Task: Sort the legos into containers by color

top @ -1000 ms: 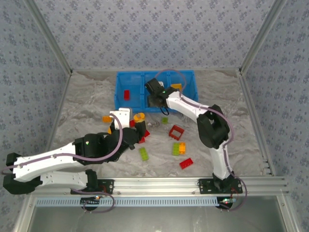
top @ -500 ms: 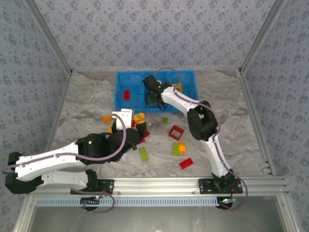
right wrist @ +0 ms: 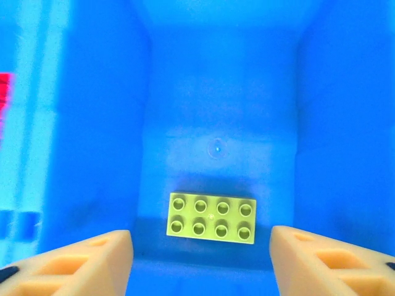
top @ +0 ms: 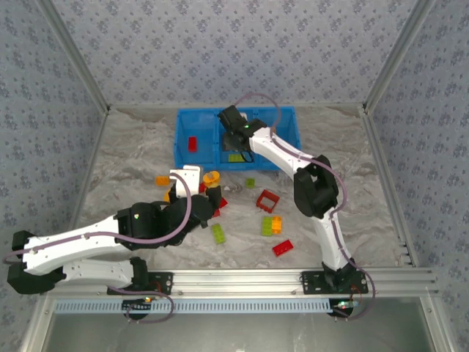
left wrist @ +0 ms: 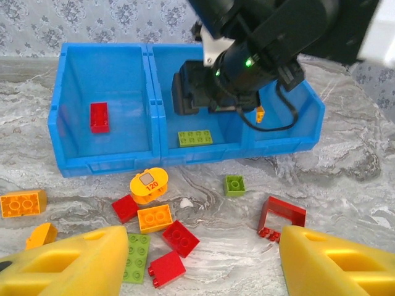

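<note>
- Right gripper (right wrist: 200, 259): jaws spread, empty, over the middle compartment of the blue tray (right wrist: 99, 123).
- Lime brick (right wrist: 212, 217): flat on that compartment's floor.
- Red brick (left wrist: 99, 117): in the left compartment.
- Left gripper (left wrist: 203, 259): jaws spread, empty, above loose legos (left wrist: 154, 217) on the table (left wrist: 345, 185).

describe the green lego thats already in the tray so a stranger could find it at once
Look to the blue tray, split into three compartments. In the middle one, below the right end effector, a lime green brick lies flat, studs up. It is the tray's only green piece; the left compartment holds a red brick.
</note>
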